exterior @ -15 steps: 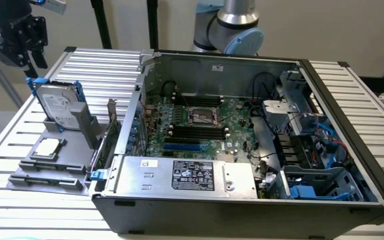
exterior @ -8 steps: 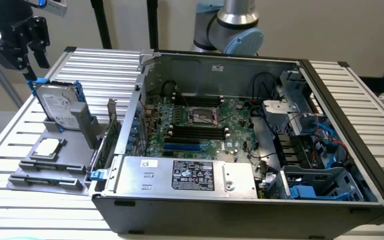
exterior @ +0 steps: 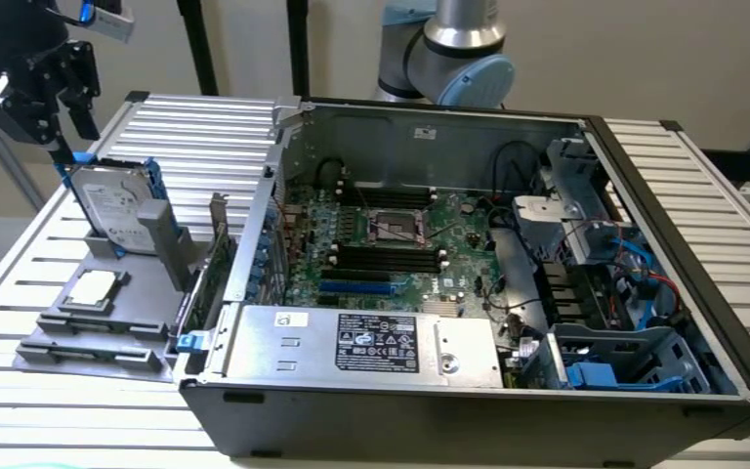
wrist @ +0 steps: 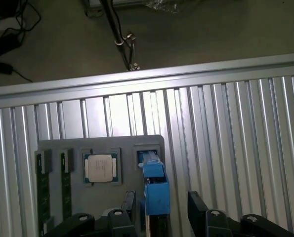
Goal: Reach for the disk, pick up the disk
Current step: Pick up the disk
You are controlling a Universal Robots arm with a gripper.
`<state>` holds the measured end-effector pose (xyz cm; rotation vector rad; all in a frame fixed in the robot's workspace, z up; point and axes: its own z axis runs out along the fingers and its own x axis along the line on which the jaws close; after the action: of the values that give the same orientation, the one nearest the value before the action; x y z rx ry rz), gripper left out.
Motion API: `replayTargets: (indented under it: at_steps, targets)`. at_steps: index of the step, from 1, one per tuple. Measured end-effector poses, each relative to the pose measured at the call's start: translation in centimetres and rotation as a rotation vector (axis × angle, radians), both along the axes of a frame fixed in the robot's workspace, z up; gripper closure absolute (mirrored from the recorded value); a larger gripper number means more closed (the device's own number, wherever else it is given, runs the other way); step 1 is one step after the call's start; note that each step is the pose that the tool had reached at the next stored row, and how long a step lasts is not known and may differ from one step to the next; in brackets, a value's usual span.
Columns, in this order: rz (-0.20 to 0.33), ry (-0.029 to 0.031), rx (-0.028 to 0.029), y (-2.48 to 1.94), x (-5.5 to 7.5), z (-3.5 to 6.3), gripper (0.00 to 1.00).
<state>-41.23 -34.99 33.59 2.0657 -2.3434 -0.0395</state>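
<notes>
- The gripper (exterior: 73,132) (wrist: 164,210) hangs at the exterior view's upper left, jaws wide, just above the disk (exterior: 114,210) (wrist: 154,185).
- The disk stands upright in a grey tray (exterior: 134,303).

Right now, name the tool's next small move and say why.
Probably ease the tool straight down a little: its open fingers flank only the blue-railed top edge of the disk, which stands upright in the grey holder.

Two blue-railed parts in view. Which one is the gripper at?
The disk, standing on edge in the grey holder outside the case, just below the gripper; the blue bracket lies inside the case.
</notes>
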Motion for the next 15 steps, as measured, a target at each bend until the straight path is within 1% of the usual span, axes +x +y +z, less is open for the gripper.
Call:
replayTargets:
  at_steps: [4, 11, 15]
  targets:
    - [0.002, 0.0, 0.0, -0.12, 0.0, -0.41, 0.46]
    - [0.01, -0.0001, 0.0, -0.22, 0.0, -1.65, 0.46]
    - [0.018, -0.0015, 0.0003, -0.35, 0.0, -2.31, 0.46]
